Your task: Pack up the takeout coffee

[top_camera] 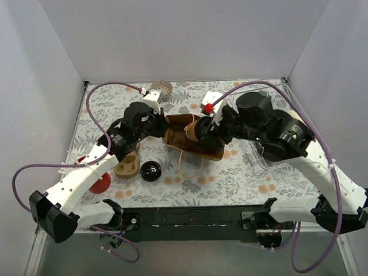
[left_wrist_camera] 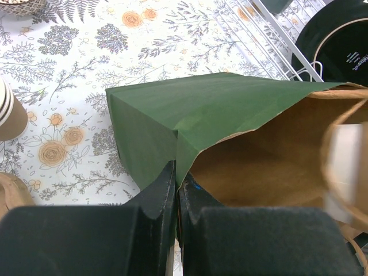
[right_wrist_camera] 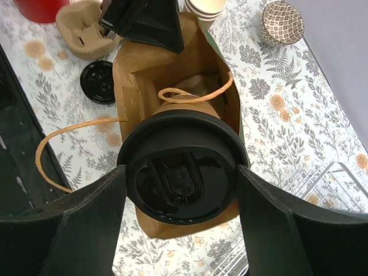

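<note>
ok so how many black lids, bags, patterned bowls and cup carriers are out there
black lids: 2, one on the coffee, one spare lid
bag: 1
patterned bowl: 1
carrier: 1
total: 5

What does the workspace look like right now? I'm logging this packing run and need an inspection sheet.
Surface: floral tablecloth.
Job's things: takeout coffee held bottom-first at the open mouth of the paper bag, which lies on its side.
Clutter: spare black lid, pulp cup carrier, red object, patterned bowl, white wire dish rack.
Grippers: left gripper shut on the bag's edge; right gripper clamps the coffee's lid.
Cables: purple cables loop over both arms.
Surroundings: white walls.
</note>
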Robot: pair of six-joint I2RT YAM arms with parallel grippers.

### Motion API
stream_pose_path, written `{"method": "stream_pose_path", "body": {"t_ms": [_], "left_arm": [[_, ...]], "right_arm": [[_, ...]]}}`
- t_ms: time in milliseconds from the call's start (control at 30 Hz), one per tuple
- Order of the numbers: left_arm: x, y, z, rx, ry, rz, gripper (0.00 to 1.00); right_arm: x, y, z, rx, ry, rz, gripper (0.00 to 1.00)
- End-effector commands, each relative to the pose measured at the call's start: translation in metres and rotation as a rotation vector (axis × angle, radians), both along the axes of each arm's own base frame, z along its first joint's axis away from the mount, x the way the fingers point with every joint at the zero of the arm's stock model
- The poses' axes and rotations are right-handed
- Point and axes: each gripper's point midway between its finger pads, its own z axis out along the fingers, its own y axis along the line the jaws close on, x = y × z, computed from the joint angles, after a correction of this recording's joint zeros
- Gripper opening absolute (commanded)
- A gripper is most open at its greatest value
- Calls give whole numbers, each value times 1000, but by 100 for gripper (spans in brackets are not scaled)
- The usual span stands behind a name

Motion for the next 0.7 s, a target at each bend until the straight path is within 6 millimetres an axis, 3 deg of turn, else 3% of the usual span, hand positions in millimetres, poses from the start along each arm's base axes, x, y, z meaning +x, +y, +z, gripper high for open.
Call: {"method": "stream_pose_path", "body": {"t_ms": [0,233,500,567,667], "left_arm": [[-7,-1,13,-35,-21,-27,0],[-11,0,1,-32,33,-9,0],[-8,0,-4,5,59,-14,0],[-8,-1,-2,0,57,-16,0],[-6,-3,-1,-3,56,-17,0]], "right_arm": [[9,26,13,-12,-107,106,42],[-4,43,37,35,-143,141,42],[1,51,90,189,-281,43,42],[-1,54,88,200,-275,52,42],[-4,60,65,145,-232,71,41]]}}
